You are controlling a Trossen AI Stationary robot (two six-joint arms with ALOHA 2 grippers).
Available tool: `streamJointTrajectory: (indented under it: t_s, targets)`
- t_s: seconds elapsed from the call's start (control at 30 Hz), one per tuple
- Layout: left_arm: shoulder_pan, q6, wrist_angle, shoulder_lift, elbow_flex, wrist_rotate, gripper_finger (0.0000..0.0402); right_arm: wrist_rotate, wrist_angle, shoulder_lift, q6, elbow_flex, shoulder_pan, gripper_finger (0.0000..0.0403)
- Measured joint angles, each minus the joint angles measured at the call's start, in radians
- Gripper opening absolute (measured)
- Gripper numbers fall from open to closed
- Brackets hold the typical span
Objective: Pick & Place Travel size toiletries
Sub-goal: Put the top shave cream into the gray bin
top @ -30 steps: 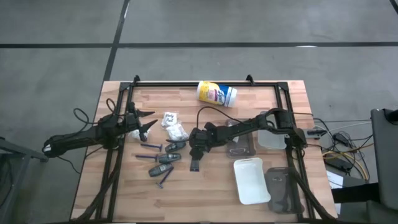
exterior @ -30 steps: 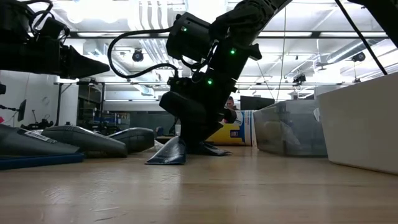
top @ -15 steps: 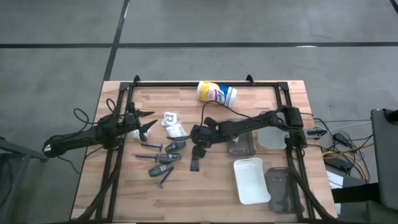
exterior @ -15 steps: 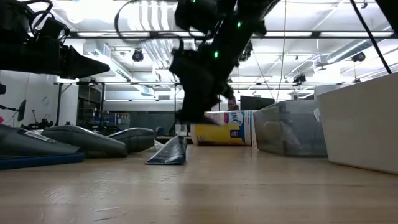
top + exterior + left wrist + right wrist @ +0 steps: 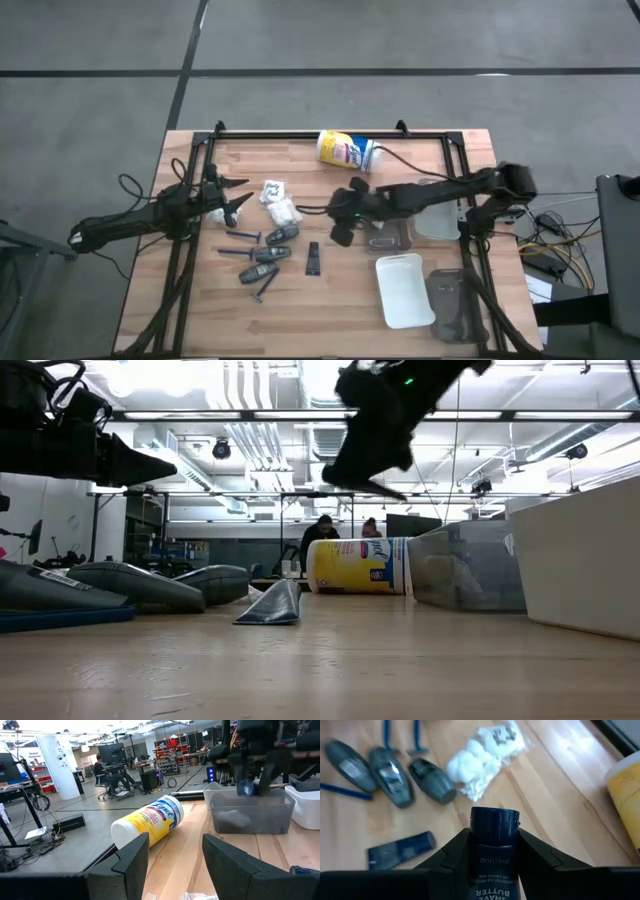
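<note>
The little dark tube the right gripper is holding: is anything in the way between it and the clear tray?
Nothing visible. The right gripper holds the dark tube up above the table, and the clear tray sits just beside it with only air between.

Dark shave-butter tube held aloft; other toiletries on table.

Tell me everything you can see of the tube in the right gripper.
The shave butter tube is small and dark navy with a round flat cap and pale print reading "SHAVE BUTTER"; it looks like plastic. The right gripper is shut on its body, one dark finger on either side, cap pointing out past the fingertips. It is lifted clear of the wooden table, over the middle near the clear tray. Nothing but the fingers touches it.
</note>
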Motion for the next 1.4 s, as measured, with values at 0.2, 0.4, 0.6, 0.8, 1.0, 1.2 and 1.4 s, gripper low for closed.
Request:
streamJointTrajectory:
  t_s: [0.2,0.4,0.6,0.8,1.0,1.2,1.4]
  targets:
    - [0.000,0.000,0.000,0.001,0.000,0.000,0.0190,0.021,0.161,-0.193,0.053,-0.210,0.046,0.0135]
    - [0.000,0.000,0.000,0.001,0.000,0.000,0.0190,0.106,0.201,-0.350,0.165,-0.359,0.087,0.0122]
    - [0.000,0.000,0.000,0.001,0.000,0.000,0.0190,0.106,0.127,-0.464,0.269,-0.426,0.098,0.0133]
    - [0.000,0.000,0.000,0.001,0.000,0.000,0.0190,0.077,-0.045,-0.567,0.308,-0.426,0.097,0.0123]
    - [0.000,0.000,0.000,0.001,0.000,0.000,0.0190,0.090,-0.228,-0.691,0.424,-0.422,0.083,0.0125]
    - [0.000,0.000,0.000,0.001,0.000,0.000,0.0190,0.204,-0.427,-0.749,0.612,-0.426,0.071,0.0135]
    - [0.000,0.000,0.000,0.001,0.000,0.000,0.0190,0.214,-0.522,-0.752,0.715,-0.426,0.054,0.0124]
